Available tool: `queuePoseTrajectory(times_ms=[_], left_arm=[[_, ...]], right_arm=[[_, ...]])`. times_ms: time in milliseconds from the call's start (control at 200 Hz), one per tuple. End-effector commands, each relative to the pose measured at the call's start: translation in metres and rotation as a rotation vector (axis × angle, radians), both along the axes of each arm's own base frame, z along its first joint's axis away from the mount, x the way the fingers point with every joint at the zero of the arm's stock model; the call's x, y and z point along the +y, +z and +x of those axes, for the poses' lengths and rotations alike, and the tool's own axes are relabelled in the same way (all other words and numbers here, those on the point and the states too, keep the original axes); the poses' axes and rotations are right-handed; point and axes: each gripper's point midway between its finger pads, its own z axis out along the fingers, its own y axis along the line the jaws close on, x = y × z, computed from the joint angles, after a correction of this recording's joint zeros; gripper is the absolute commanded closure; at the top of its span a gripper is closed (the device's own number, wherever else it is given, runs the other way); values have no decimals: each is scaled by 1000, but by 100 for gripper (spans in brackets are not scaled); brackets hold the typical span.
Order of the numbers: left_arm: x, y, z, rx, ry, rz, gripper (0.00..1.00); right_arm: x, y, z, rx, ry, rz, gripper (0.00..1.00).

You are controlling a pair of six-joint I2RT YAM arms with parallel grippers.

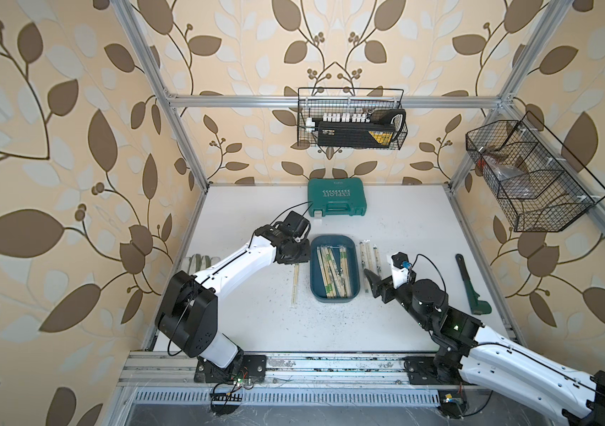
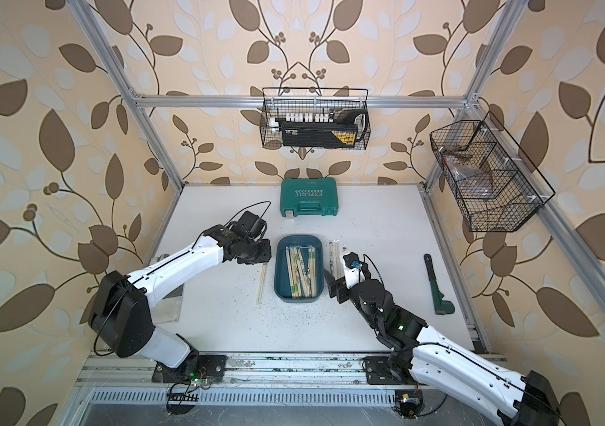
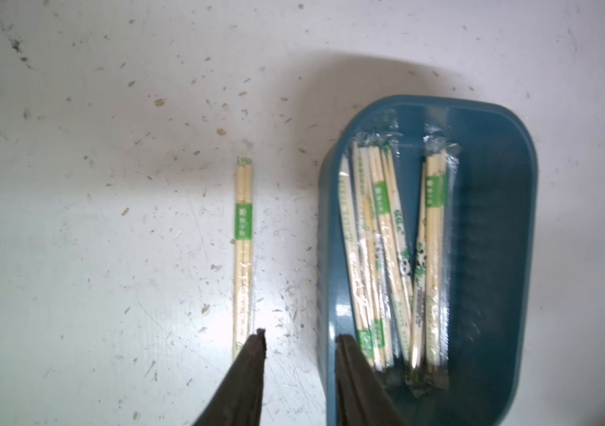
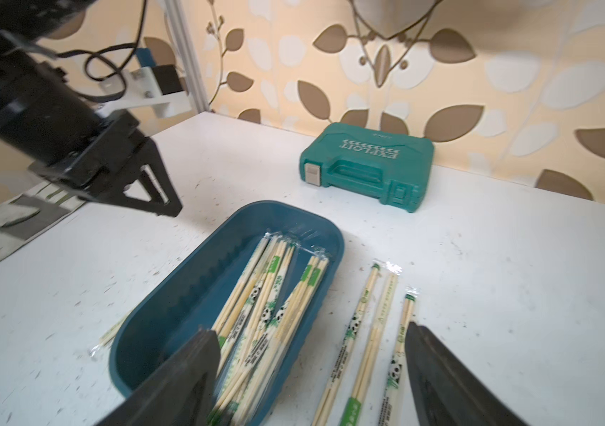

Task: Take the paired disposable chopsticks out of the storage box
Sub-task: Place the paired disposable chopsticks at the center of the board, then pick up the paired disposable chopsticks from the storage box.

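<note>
Most of the paired disposable chopsticks (image 1: 334, 272) are lying lengthwise inside the storage box (image 1: 355, 265), leaving bare floor along its right wall. A single wrapped pair (image 3: 244, 254) is lying on the table (image 1: 404, 228) just beside the box's left side. Three more pairs (image 4: 371, 332) are lying side by side just off its right side. The left gripper (image 3: 299, 337) is hovering with its fingers apart and nothing between them, one fingertip over an end of the single pair and the other over the box's rim. The right gripper (image 4: 310, 332) is standing wide open and empty, one finger over the box and the other beside the outermost of the three pairs.
</note>
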Motion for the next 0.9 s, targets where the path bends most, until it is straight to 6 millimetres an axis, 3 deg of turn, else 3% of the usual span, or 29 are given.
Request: queuePoseTrajectory(times_ms=[0,160,326,521,897], left_arm=[[-26,24,3,-39,-13,-9,65],[-66,13,7,11,-61,12,67],[-94,-21,10,107,-87,30,71],[-102,-50,13,165,-80,57,73],[-115,-76,16,212,-108,60,80]], right_arm=[[-37,-12,3,8,-197,-24,19],[-45,-10,3,-2,-228,-17,19],[-42,-11,4,6,-221,-31,19],[-37,-14,6,20,-207,-48,19],[-33,-15,7,24,-194,-52,19]])
